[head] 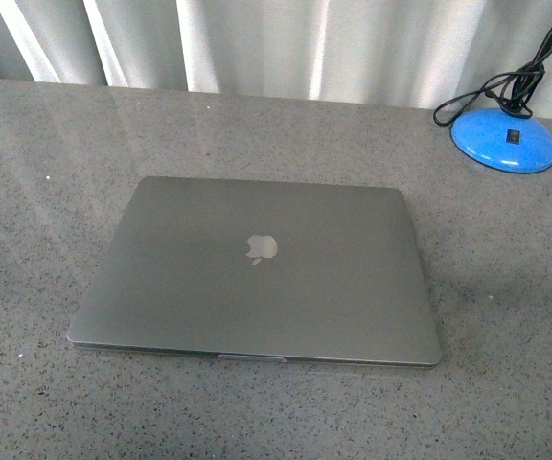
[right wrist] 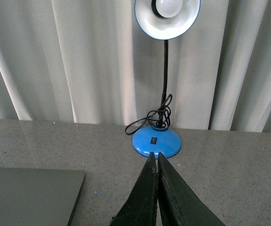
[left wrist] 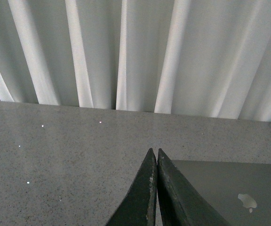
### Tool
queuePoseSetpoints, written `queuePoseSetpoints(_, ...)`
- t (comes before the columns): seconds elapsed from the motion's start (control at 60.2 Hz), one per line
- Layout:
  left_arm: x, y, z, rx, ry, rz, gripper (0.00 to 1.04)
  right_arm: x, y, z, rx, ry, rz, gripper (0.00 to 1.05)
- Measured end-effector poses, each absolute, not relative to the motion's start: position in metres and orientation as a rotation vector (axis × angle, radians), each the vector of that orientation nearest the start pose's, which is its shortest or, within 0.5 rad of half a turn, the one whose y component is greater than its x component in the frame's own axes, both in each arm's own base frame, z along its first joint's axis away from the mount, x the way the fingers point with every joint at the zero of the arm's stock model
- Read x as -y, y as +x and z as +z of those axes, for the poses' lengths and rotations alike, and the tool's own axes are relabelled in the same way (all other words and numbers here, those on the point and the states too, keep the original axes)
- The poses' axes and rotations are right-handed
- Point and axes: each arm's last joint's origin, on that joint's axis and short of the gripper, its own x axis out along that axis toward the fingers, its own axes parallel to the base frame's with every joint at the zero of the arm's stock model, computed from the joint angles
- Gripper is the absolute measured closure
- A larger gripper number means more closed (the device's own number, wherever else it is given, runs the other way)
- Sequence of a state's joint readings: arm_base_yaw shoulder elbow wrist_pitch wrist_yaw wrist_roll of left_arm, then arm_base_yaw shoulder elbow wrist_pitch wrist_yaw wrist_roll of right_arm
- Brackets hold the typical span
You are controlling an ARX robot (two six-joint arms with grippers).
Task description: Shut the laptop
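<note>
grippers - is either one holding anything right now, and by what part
Nothing is held. The left gripper and the right gripper are both shut on nothing, above the table. The laptop lies closed, untouched.

A grey speckled table (head: 46,192) runs back to a wall of white curtains (head: 286,43) hanging in soft folds. At its far right corner stands a blue desk lamp (right wrist: 157,141): a round blue base with a small dark switch on top, a black gooseneck rising to a blue-rimmed shade with a white bulb. Its black cord (head: 492,91) lies looped beside the base.
</note>
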State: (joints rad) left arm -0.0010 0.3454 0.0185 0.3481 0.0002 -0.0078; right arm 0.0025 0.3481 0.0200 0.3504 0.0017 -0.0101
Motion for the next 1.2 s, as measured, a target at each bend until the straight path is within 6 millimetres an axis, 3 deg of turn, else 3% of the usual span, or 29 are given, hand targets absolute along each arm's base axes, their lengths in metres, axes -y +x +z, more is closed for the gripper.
queuePoseSetpoints(0.914, 0.0, 0.097, 0.17, 0.016, -0.008, -0.001, 1.01, 0.0, 0.097, 0.17, 0.018, -0.004, 0.0, 1.04)
queuePoseSetpoints(0.981, 0.0, 0.097, 0.17, 0.016, -0.007, -0.001, 0.89, 0.0, 0.097, 0.17, 0.018, -0.003, 0.001, 0.98)
queuePoseSetpoints(1.197, 0.0, 0.097, 0.17, 0.016, -0.007, -0.001, 0.52, 0.0, 0.097, 0.17, 0.017, -0.003, 0.0, 0.61)
